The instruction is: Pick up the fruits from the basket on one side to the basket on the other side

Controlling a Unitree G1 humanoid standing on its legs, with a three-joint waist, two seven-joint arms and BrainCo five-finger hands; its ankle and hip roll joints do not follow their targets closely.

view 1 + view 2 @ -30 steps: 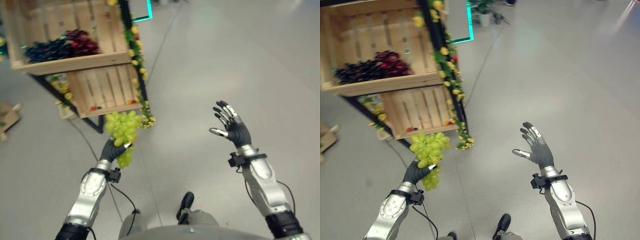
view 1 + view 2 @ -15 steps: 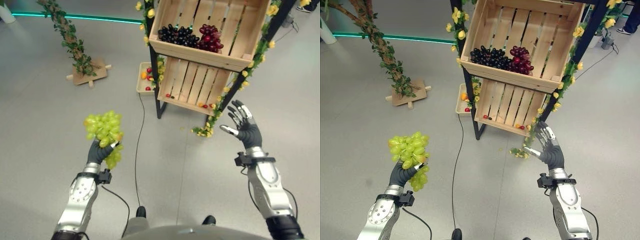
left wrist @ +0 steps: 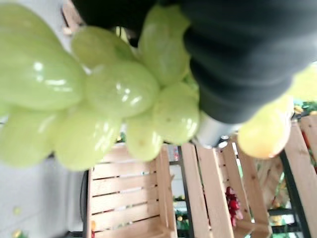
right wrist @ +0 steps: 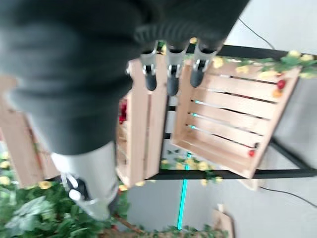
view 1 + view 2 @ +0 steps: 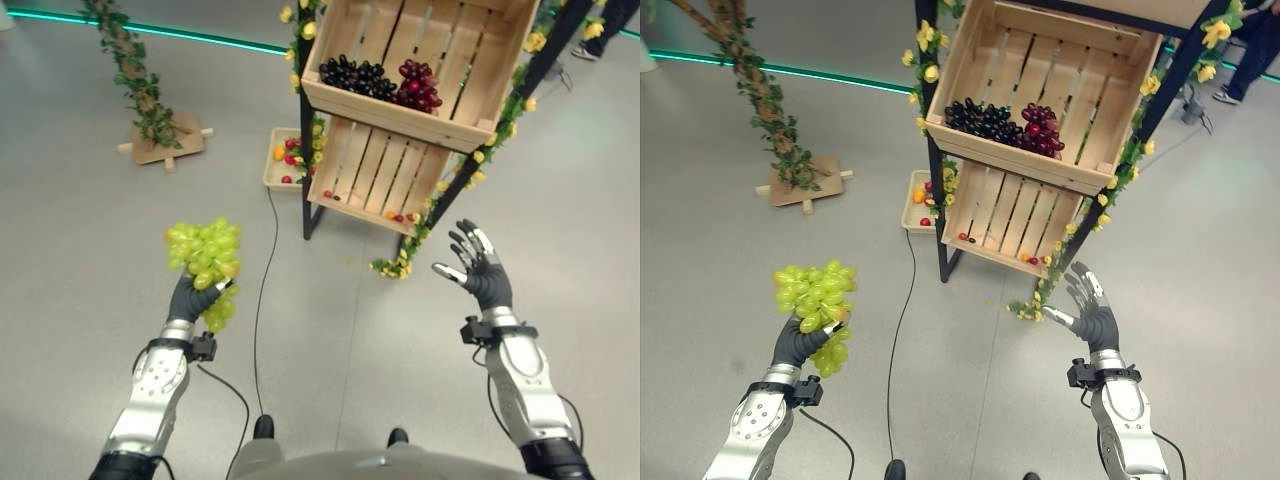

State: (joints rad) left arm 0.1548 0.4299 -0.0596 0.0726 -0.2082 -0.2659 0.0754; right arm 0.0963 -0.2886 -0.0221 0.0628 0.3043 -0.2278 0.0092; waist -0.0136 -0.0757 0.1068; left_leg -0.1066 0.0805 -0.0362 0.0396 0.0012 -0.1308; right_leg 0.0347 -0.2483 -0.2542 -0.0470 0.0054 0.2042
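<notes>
currently a green grape bunch (image 5: 205,255) is gripped in the left robot hand (image 5: 190,297), right robot hand (image 5: 480,270) spread empty, and is judged due for carrying to the wooden crate (image 5: 420,70).

The two head views looked down from above, sharing the wooden crates (image 5: 420,90) and floor (image 5: 90,230). Each wrist view looked closely along its own hand toward the crates.

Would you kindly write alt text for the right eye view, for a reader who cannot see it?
The left hand holds up a bunch of green grapes, fingers curled around it, while the right hand is raised open and empty. Ahead, a two-tier wooden crate stand carries dark and red grapes in its upper crate.
</notes>
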